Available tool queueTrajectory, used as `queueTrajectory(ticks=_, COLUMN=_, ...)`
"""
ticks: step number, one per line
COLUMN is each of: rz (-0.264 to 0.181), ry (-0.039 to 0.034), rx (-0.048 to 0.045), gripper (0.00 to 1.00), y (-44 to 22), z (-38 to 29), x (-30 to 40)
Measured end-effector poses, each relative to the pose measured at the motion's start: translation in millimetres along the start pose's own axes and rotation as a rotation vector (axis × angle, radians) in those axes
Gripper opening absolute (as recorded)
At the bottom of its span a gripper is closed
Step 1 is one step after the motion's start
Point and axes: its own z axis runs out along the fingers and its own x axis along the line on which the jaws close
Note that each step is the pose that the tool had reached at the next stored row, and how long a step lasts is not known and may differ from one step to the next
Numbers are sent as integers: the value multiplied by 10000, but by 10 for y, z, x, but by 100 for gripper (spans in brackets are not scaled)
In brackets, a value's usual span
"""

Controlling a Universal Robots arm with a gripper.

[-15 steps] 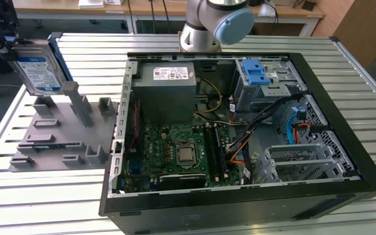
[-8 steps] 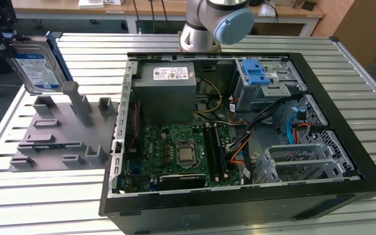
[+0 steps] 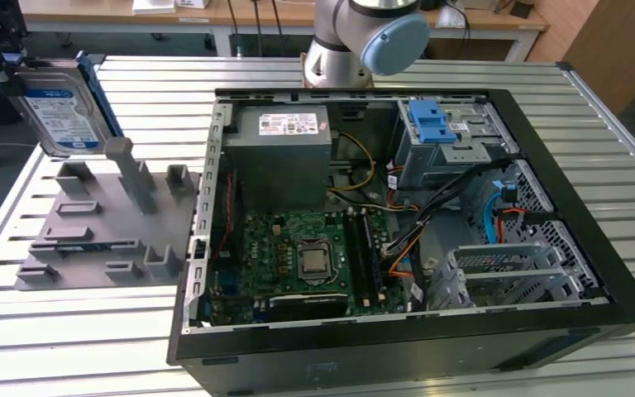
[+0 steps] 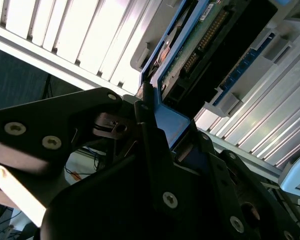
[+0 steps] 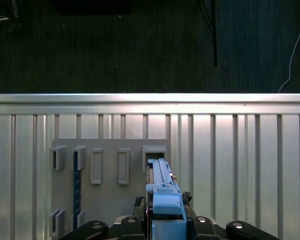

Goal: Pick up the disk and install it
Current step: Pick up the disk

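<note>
The disk point(image 3: 59, 106) is a silver drive with a white-and-blue label in a blue carrier. It stands upright at the exterior view's far left, over the grey slotted fixture point(image 3: 97, 223). In the first wrist view the disk point(image 5: 162, 192) shows edge-on, its far end at one of the fixture's point(image 5: 110, 200) slots. I cannot tell whether it is clear of that slot. My gripper point(image 5: 165, 225) is shut on the disk's near end. In the second wrist view black fingers point(image 4: 150, 145) clamp the blue carrier point(image 4: 170, 125), with the drive's green circuit board point(image 4: 200, 45) beyond.
An open black computer case point(image 3: 582, 248) lies on the slatted metal table point(image 3: 75, 347) at the exterior view's right. Inside are a grey power-supply box point(image 3: 284, 157), the motherboard point(image 3: 307, 256), loose cables and a drive bay with a blue latch point(image 3: 433, 124). The arm's base point(image 3: 350, 41) stands behind the case.
</note>
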Motion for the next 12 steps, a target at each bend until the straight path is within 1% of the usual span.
queueTrajectory(ticks=3, rz=1, ry=0, rx=12, gripper=36, y=7, z=0, x=0)
queueTrajectory(ticks=8, rz=0, ry=-3, rx=172, gripper=36, y=19, z=-2, x=1)
queueTrajectory(ticks=12, rz=0, ry=-4, rx=195, gripper=36, y=21, z=-45, x=0)
